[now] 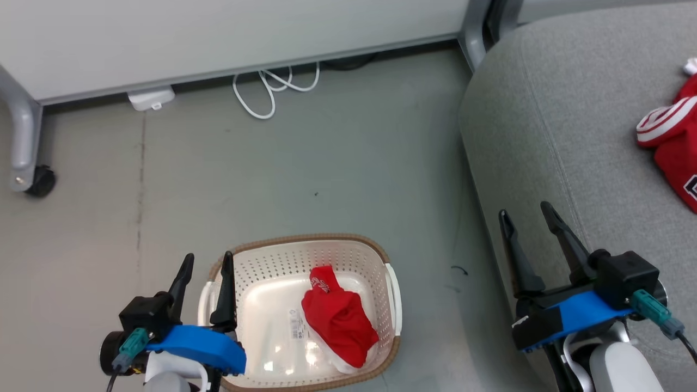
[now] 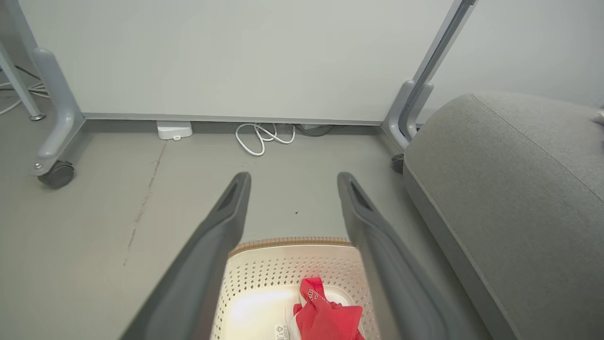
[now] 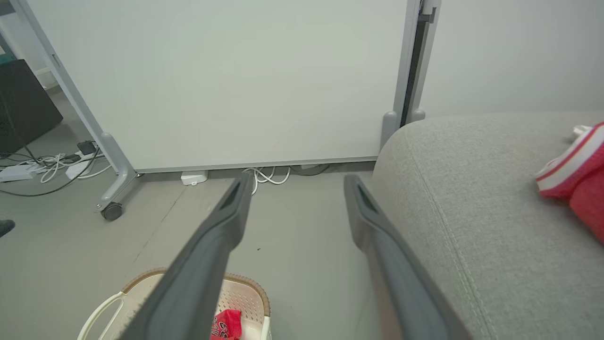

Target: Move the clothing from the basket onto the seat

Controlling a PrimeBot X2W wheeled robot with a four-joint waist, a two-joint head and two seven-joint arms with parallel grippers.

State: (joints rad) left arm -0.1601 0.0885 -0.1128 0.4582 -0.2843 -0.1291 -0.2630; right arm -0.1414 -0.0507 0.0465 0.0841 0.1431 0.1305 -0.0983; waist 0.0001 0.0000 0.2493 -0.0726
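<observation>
A crumpled red garment (image 1: pixel 338 317) lies in the cream perforated basket (image 1: pixel 261 267) on the floor; the left wrist view has the same garment (image 2: pixel 326 315) between the fingers, lower down. A second red garment (image 1: pixel 674 141) with white striped trim lies on the grey seat (image 1: pixel 544 120) at the right edge. My left gripper (image 1: pixel 208 264) hangs open over the basket's left rim, holding nothing. My right gripper (image 1: pixel 527 213) stands open above the seat's front edge, apart from the garment there (image 3: pixel 578 174).
A white partition on grey wheeled legs (image 1: pixel 24 136) stands behind. A white cable (image 1: pixel 269 90) and a small white box (image 1: pixel 151 99) lie at its foot. Grey floor (image 1: pixel 326 179) separates the basket from the partition and the seat.
</observation>
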